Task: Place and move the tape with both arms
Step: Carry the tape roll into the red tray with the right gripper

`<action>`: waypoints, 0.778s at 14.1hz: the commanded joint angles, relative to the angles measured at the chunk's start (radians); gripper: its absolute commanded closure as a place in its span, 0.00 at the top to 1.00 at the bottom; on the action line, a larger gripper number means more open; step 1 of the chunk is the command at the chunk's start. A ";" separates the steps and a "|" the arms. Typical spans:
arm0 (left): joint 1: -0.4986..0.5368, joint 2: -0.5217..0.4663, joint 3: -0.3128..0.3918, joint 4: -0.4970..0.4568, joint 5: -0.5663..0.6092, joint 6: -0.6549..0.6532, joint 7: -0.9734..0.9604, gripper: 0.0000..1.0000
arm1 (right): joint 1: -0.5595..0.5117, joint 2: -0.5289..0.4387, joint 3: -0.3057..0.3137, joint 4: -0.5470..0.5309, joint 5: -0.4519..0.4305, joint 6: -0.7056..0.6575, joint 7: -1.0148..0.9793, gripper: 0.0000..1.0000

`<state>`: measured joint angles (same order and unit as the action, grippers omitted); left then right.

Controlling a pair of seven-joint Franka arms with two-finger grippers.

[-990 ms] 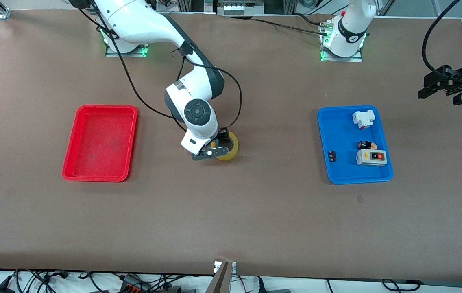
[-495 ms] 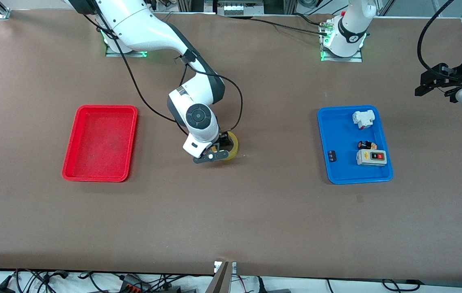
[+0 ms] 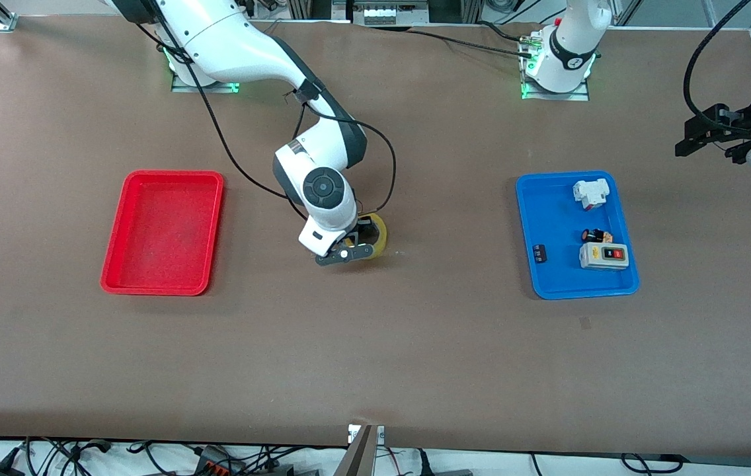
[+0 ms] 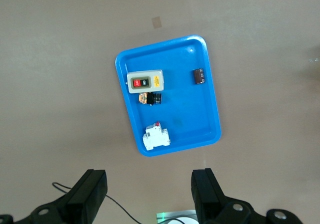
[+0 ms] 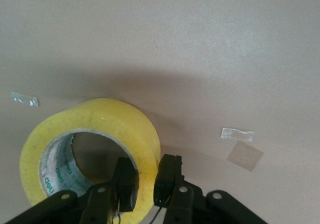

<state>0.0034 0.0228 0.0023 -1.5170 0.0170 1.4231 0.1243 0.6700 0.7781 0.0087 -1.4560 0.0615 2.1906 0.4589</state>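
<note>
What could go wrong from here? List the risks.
1. The right tool pinches only one wall of the tape, one finger in the hole and one outside. The roll may tilt or slip when lifted.
2. Clear strips lie on the table beside the roll; it might catch on them if dragged.
3. The left tool waits open above the blue tray, so a handover needs a long carry.

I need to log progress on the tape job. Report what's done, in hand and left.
Done: the right gripper is down on the tape, one finger in its hole and one outside, on the table between the trays.
In hand: it is shut on the roll's wall; the roll sits unlifted.
Left: the red tray holds nothing. The left gripper waits open above the blue tray.
</note>
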 commanded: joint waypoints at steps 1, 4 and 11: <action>-0.005 0.003 0.013 0.029 -0.040 -0.015 -0.031 1.00 | -0.012 -0.074 -0.021 0.013 0.012 -0.018 0.052 0.00; -0.003 0.003 0.013 0.041 -0.038 0.000 -0.084 1.00 | -0.159 -0.183 -0.058 -0.033 0.004 -0.168 0.002 0.00; 0.001 0.006 0.011 0.043 -0.037 0.002 -0.098 1.00 | -0.547 -0.431 -0.059 -0.415 -0.002 -0.181 -0.299 0.00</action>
<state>0.0037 0.0222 0.0101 -1.4984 -0.0072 1.4301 0.0396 0.1674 0.4762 -0.0749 -1.7119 0.0605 2.0065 0.1932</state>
